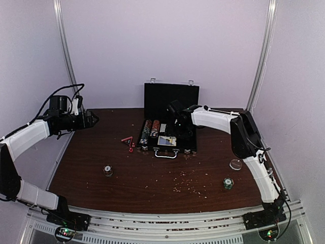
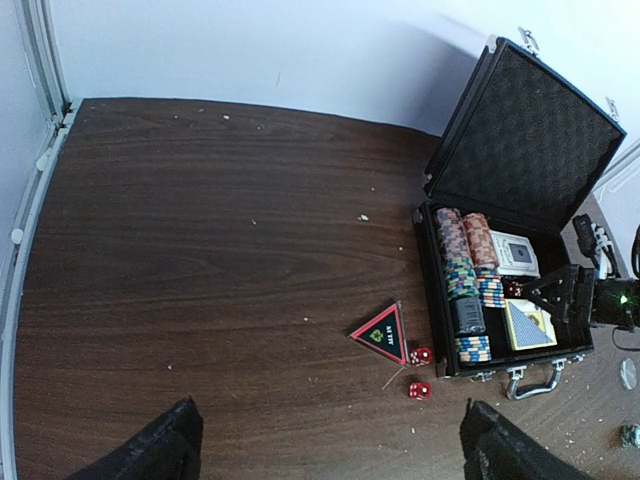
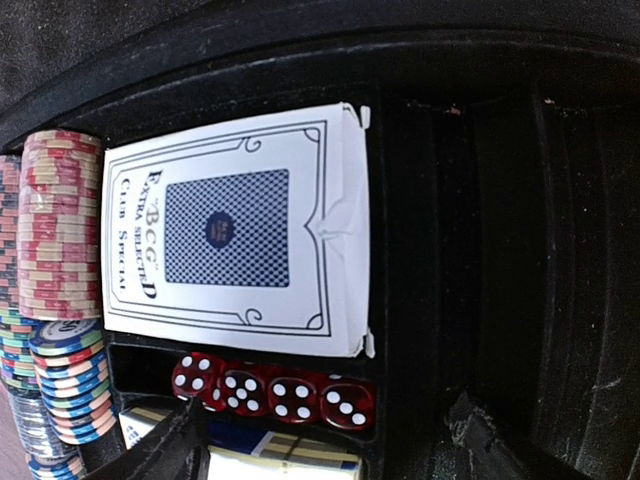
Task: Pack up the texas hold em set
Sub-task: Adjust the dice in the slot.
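Observation:
The black case (image 1: 167, 149) of the texas hold em set lies open at the back middle of the table, its lid (image 1: 171, 99) upright. Inside are rows of striped chips (image 2: 465, 270), two card decks (image 3: 235, 230) and a row of red dice (image 3: 275, 390). My right gripper (image 3: 330, 450) is open just above the case's inside, with the yellow and blue card deck right at its fingertips and the dice row just beyond it. Two red dice (image 2: 421, 355) and a triangular marker (image 2: 383, 333) lie on the table left of the case. My left gripper (image 2: 330, 450) hangs open, high at the far left.
One small chip stack (image 1: 108, 171) stands on the table front left, another (image 1: 228, 183) front right. A clear round disc (image 1: 235, 164) lies near the right arm. Pale crumbs (image 1: 190, 185) dot the dark wood. White walls close in the back and both sides.

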`<act>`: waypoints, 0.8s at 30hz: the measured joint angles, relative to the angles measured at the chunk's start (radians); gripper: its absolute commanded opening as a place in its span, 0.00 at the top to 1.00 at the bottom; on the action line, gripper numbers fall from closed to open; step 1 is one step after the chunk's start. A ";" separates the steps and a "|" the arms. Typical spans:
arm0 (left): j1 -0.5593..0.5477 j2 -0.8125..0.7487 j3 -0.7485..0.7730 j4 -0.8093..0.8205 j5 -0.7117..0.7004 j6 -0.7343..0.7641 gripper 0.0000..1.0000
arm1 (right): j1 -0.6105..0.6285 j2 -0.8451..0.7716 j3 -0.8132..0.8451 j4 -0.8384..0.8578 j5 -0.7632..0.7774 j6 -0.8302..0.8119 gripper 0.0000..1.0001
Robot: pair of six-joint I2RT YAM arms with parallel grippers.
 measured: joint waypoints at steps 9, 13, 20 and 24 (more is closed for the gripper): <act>0.000 0.000 0.000 0.000 0.000 0.000 0.08 | -0.020 0.002 0.002 0.016 -0.040 0.049 0.18; 0.000 0.000 0.000 0.000 0.000 0.000 0.08 | -0.032 0.008 0.007 0.038 -0.058 0.063 0.18; 0.000 0.000 0.000 0.000 0.000 0.000 0.08 | -0.037 0.011 0.011 0.042 -0.073 0.061 0.19; 0.000 0.000 0.000 -0.001 0.000 0.000 0.08 | -0.036 0.012 0.011 0.040 -0.077 0.047 0.19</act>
